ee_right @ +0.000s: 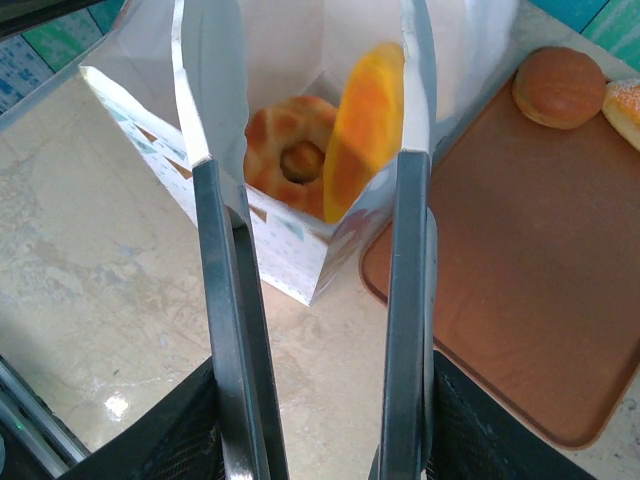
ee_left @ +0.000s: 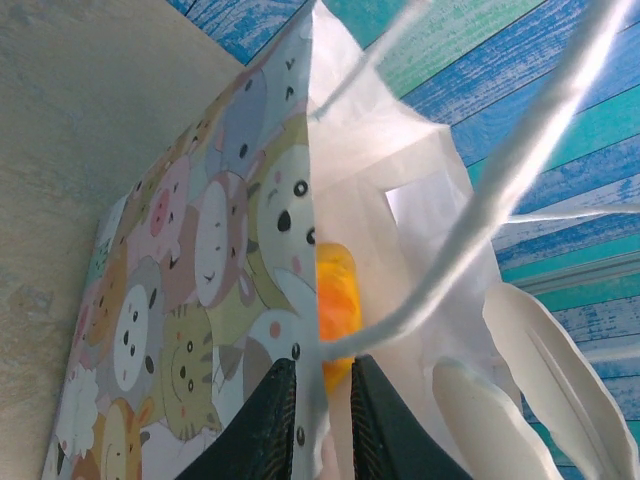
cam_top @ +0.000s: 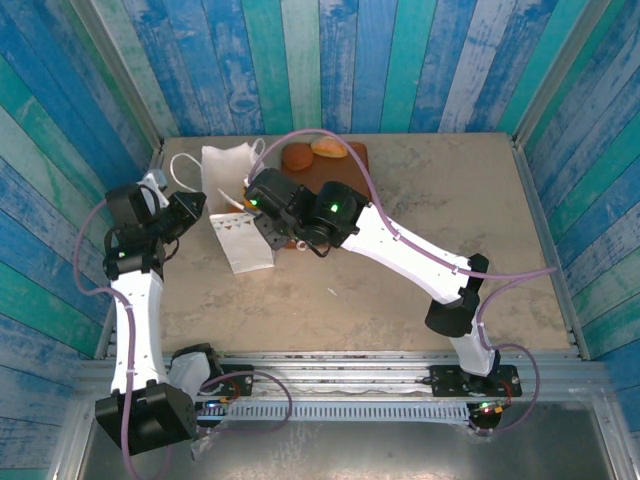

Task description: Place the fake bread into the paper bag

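The white paper bag (cam_top: 240, 245) stands upright at the table's back left. My left gripper (ee_left: 320, 388) is shut on the bag's top edge, beside a white loop handle (ee_left: 500, 180). Over the bag's mouth hangs my right gripper (ee_right: 305, 150), holding tongs whose tips reach down into the opening. In the bag lie a ring-shaped bagel (ee_right: 285, 150) and an orange-yellow roll (ee_right: 365, 120) standing on edge next to the right arm of the tongs. Two more buns (ee_right: 560, 85) (ee_right: 625, 110) rest on the brown board (ee_right: 500, 300) to the right of the bag.
The brown board (cam_top: 345, 165) lies flat just to the right of the bag, with its two buns (cam_top: 298, 156) (cam_top: 330, 148) at the far end. Blue-green plank walls close in the table on three sides. A metal rail (cam_top: 350, 360) runs along the near edge.
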`<action>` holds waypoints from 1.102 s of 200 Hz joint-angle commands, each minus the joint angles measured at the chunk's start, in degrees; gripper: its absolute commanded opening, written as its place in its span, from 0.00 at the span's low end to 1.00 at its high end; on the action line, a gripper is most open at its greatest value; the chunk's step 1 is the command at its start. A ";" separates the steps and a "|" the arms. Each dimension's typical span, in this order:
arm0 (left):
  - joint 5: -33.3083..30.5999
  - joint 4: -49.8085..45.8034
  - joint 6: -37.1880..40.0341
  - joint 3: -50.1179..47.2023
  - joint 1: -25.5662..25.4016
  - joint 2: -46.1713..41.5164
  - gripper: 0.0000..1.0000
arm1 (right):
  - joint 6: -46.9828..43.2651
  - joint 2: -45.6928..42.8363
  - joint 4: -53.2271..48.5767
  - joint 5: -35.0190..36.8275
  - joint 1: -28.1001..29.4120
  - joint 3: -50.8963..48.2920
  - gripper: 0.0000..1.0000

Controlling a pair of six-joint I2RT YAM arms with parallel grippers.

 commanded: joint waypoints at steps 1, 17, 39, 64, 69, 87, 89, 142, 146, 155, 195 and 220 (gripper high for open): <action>-0.11 0.05 0.59 0.01 0.29 -0.99 0.20 | 0.60 -0.60 0.30 -0.14 -0.19 -0.45 0.49; -0.09 0.05 0.54 0.02 0.28 -1.03 0.20 | 0.80 -1.17 0.31 -0.15 -0.24 -0.54 0.48; 0.23 0.13 0.41 -0.01 0.29 -1.17 0.20 | 1.06 -2.38 0.46 -0.78 -0.20 -0.59 0.48; 0.87 0.29 0.16 -0.09 0.28 -1.46 0.24 | 1.17 -4.72 1.23 -2.17 -0.21 -1.10 0.48; 0.97 0.32 0.11 -0.09 0.28 -1.60 0.24 | 0.88 -5.38 1.68 -2.88 -0.18 -1.30 0.48; 1.05 0.15 0.01 -0.05 0.29 -2.00 0.26 | -0.36 -8.87 4.42 -4.63 -0.01 -3.29 0.47; 1.04 0.19 0.02 -0.06 0.29 -2.03 0.27 | -0.52 -9.36 4.81 -4.70 0.07 -3.58 0.47; 0.95 0.02 -0.40 0.08 0.25 -2.88 0.40 | -1.85 -21.72 11.66 -4.11 -0.09 -11.88 0.47; 0.97 -0.02 -0.41 0.08 0.27 -2.92 0.40 | -1.70 -22.56 12.06 -4.29 -0.22 -12.36 0.47; 0.97 0.04 -0.49 0.00 0.29 -3.09 0.42 | -1.37 -24.30 13.07 -5.36 -0.71 -13.99 0.47; 0.57 -0.53 -0.18 -0.01 0.29 -4.04 0.55 | 2.21 -32.18 16.33 -11.47 -7.76 -23.62 0.47; 0.09 -1.25 0.66 0.84 0.24 -4.63 0.64 | 2.90 -35.76 16.29 -13.44 -14.43 -31.18 0.47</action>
